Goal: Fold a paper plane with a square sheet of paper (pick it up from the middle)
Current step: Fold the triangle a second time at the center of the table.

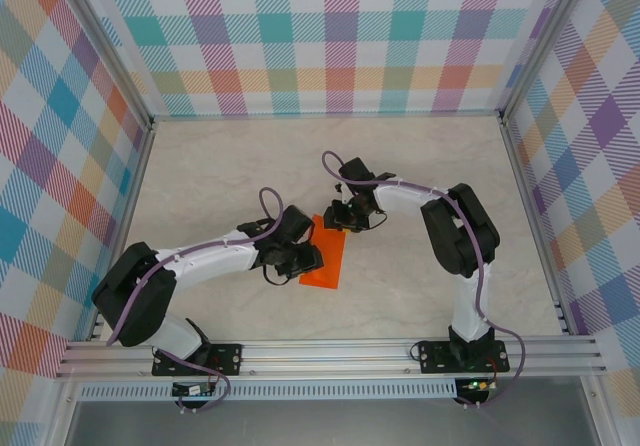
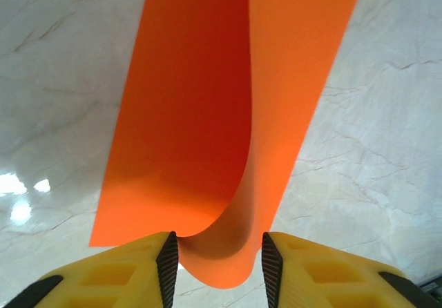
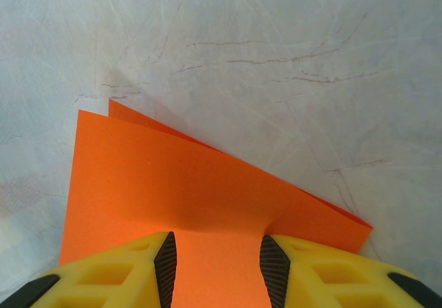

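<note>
1. The sheet of paper [image 1: 325, 261], bright orange, lies on the pale marbled tabletop [image 1: 430, 166]. It is doubled over into a narrow oblong.
2. The left fingers [image 1: 300, 259] sit at the sheet's left long edge, toward its near end. The right fingers [image 1: 348, 216] sit over the sheet's far short end.
3. In the left wrist view the sheet [image 2: 200, 114] shows as two layers joined by a soft, rounded bend. The upper layer curls up and over the lower one.
4. That bend sits in the gap between the dark pads [image 2: 168, 263] of the yellow left fingers. The left fingers stand partway apart. The bend fills the gap and seems to touch both pads, but I cannot tell whether they squeeze it or it only rests there.
5. In the right wrist view the sheet [image 3: 173, 184] lies flat on the tabletop. Its two layers are slightly out of line, so a second corner peeks out past the upper layer's far left corner.
6. The right fingers also stand partway apart, with one pad [image 3: 274, 266] on each side of a strip of the upper layer. The sheet passes flat beneath the gap and runs on under both fingers. I cannot tell whether the tips press down on it.
</note>
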You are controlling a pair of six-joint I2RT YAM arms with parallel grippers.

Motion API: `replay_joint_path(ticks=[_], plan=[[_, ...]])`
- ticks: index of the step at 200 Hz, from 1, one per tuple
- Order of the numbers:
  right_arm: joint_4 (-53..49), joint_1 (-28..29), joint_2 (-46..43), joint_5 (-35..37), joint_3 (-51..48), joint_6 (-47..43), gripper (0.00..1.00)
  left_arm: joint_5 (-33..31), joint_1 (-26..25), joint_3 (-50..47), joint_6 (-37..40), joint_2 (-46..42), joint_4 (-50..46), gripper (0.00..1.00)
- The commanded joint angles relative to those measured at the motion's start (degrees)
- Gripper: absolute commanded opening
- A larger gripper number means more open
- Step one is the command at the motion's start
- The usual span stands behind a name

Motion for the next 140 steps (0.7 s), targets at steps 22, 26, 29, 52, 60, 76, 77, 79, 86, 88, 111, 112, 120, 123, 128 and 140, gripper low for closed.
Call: replay_joint_path(ticks=[22, 26, 29, 52, 60, 76, 77, 79, 86, 88, 111, 112, 120, 123, 128, 140], plan=[[-2.82, -0.20, 4.84, 3.42, -2.87, 0.10, 0.42, 2.52, 1.70, -1.07, 5.52, 1.06, 10.90, 0.50], [-2.76, -0.25, 4.76, 3.41, -2.88, 0.04, 0.42, 2.66, 1.91, -1.23, 6.06, 1.14, 11.47, 0.51], [-2.82, -0.21, 4.72, 3.39, -2.88, 0.02, 0.42, 2.86, 2.05, -1.27, 6.35, 1.15, 11.90, 0.51], [-2.87, -0.23, 4.85, 3.29, -2.88, 0.08, 0.42, 4.05, 3.61, -1.48, 9.42, 1.39, 13.92, 0.56], [-2.82, -0.30, 4.84, 3.29, -2.80, 0.10, 0.42, 4.67, 4.22, -1.70, 10.19, 1.61, 14.69, 0.57], [-2.82, -0.25, 4.84, 3.21, -2.71, 0.05, 0.42, 5.93, 5.16, -2.18, 10.71, 2.06, 16.35, 0.59], [-2.82, -0.25, 4.86, 3.21, -2.71, 0.03, 0.42, 6.06, 5.21, -2.21, 10.71, 2.13, 16.39, 0.59], [-2.82, -0.25, 4.88, 3.25, -2.71, 0.08, 0.42, 6.17, 5.25, -2.29, 10.75, 2.23, 16.59, 0.59], [-2.98, -0.25, 4.89, 3.29, -2.59, 0.06, 0.42, 6.84, 5.43, -2.41, 10.60, 2.54, 16.85, 0.59], [-2.99, -0.23, 4.89, 3.29, -2.61, 0.09, 0.42, 7.00, 5.44, -2.45, 10.52, 2.66, 16.93, 0.59], [-3.09, -0.25, 4.80, 3.32, -2.66, 0.09, 0.42, 9.92, 5.45, -4.39, 8.69, 2.93, 19.24, 0.58], [-3.13, -0.25, 4.80, 3.30, -2.68, 0.05, 0.42, 10.00, 5.45, -4.50, 8.60, 2.87, 19.37, 0.58], [-3.12, -0.29, 4.78, 3.22, -2.65, 0.10, 0.42, 10.63, 5.44, -5.72, 7.84, 2.43, 20.16, 0.58], [-3.02, -0.26, 4.75, 3.22, -2.62, 0.12, 0.42, 10.75, 5.44, -6.16, 7.55, 2.27, 20.38, 0.57], [-3.07, -0.25, 4.86, 3.18, -2.62, 0.18, 0.42, 10.93, 5.40, -6.81, 7.02, 1.85, 20.67, 0.57], [-3.01, -0.25, 4.89, 3.08, -2.53, 0.19, 0.42, 11.37, 5.29, -8.90, 5.53, 0.55, 21.47, 0.56]])
